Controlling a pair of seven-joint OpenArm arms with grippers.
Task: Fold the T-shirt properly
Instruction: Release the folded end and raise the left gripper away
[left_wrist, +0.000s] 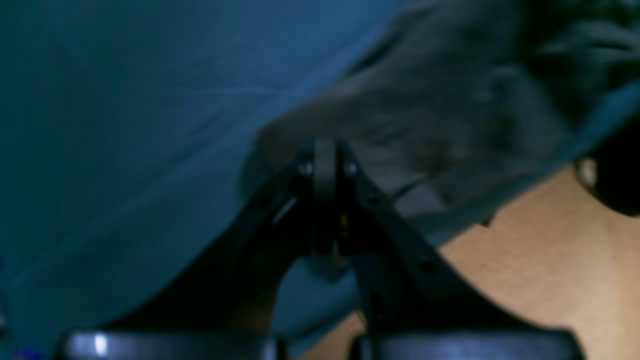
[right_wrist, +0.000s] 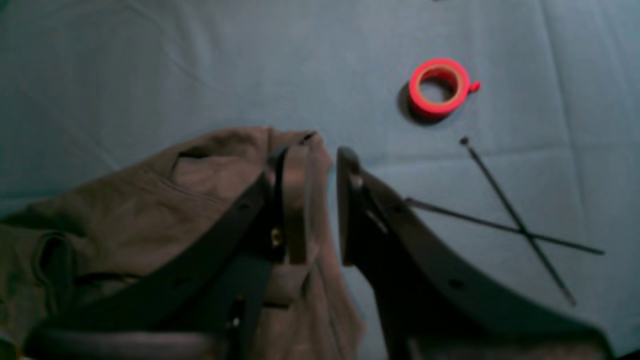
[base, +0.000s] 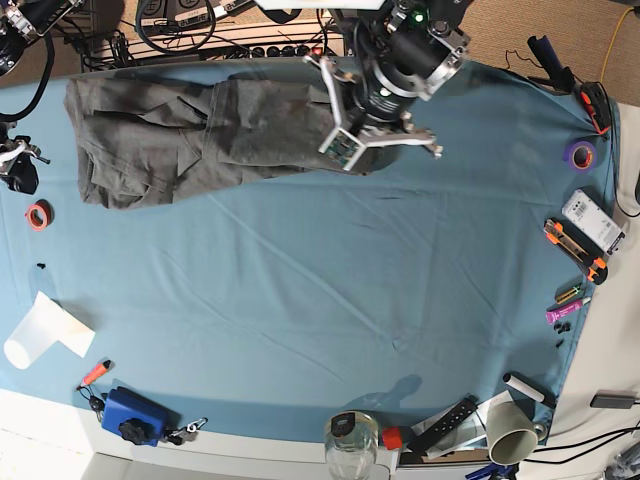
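The dark grey T-shirt (base: 200, 135) lies wrinkled and partly bunched along the far left of the blue-teal tablecloth (base: 330, 300). The left arm (base: 385, 90) hangs over the shirt's right end. In the left wrist view my left gripper (left_wrist: 325, 160) is shut and empty, high above the edge of the T-shirt (left_wrist: 425, 110), which lies flat there, close to the table's edge. My right gripper (right_wrist: 312, 152) stands open, with a corner of the T-shirt (right_wrist: 150, 200) behind its left finger. In the base view the right gripper (base: 18, 160) sits left of the shirt.
A red tape roll (right_wrist: 439, 87) (base: 37, 215) and two crossed black zip ties (right_wrist: 520, 230) lie beyond the right gripper. Wooden floor (left_wrist: 550, 260) shows past the table edge. A glass jar (base: 352, 445), a blue box (base: 130, 415), white paper (base: 40, 330) and tools (base: 575, 245) line the front and right edges.
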